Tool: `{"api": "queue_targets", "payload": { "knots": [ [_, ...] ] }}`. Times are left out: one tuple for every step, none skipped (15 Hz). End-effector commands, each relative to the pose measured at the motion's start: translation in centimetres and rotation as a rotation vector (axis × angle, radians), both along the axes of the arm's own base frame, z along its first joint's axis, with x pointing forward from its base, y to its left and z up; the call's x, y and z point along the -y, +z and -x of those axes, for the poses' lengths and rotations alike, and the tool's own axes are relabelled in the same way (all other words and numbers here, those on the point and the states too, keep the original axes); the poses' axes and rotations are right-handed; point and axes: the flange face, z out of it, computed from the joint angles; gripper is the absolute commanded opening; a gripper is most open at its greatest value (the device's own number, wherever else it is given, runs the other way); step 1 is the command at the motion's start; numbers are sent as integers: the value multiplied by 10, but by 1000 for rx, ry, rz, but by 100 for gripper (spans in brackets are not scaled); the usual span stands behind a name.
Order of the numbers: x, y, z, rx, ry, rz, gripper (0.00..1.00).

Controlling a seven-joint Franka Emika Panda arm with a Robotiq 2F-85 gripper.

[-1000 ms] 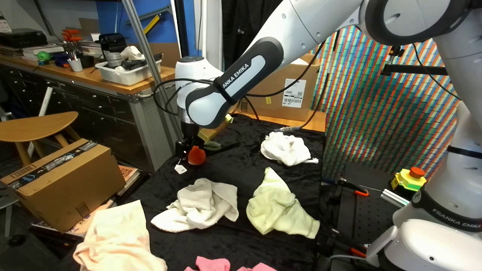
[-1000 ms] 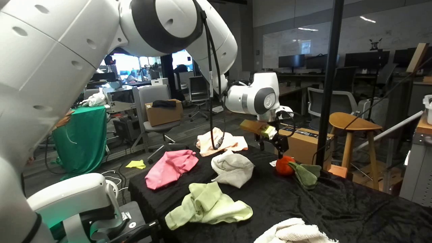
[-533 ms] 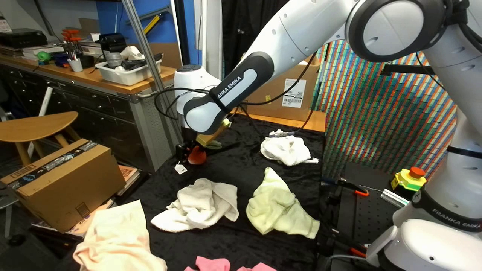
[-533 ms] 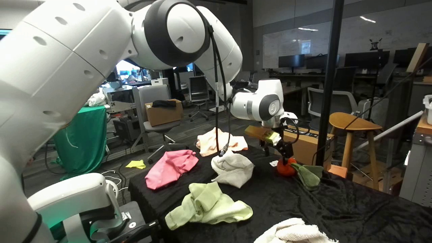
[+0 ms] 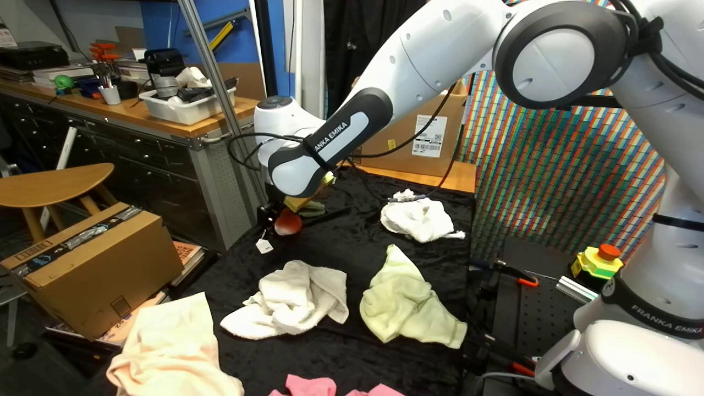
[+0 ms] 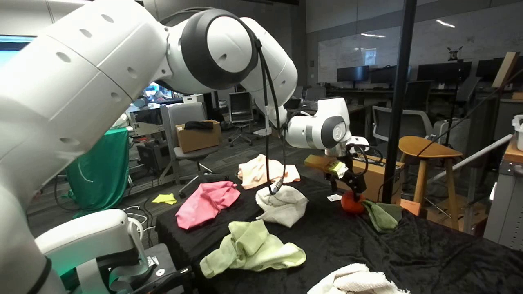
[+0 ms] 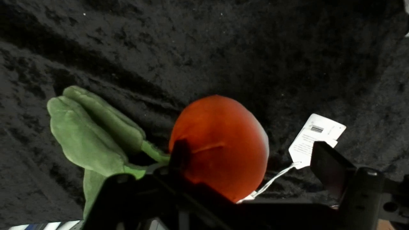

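Red toy sits nearer the left finger of my wide-spread, empty pincer in the wrist view, its green leaves pointing left.

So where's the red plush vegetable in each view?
In an exterior view: red plush vegetable, left of centre.
In an exterior view: red plush vegetable, right of centre.
In the wrist view: red plush vegetable, just below centre, leaves leftward.
Landmark in all three: its white tag.
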Motion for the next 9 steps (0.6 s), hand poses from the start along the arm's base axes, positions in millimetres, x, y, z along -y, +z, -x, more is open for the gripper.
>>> {"api": "queue_targets", "payload": {
  "knots": [
    [0, -6, -11, 47, -22, 52, 100],
    [2, -9, -13, 49, -28, 60, 100],
    [5, -12, -13, 49, -37, 67, 100],
    [8, -15, -14, 52, -44, 77, 100],
    [11, -17, -15, 50, -52, 83, 100],
    [15, -21, -16, 49, -61, 87, 100],
    [18, -21, -16, 46, -70, 86, 75],
    [20, -20, -16, 45, -78, 84, 74],
    [22, -21, -16, 45, -83, 83, 70]
  ]
}}
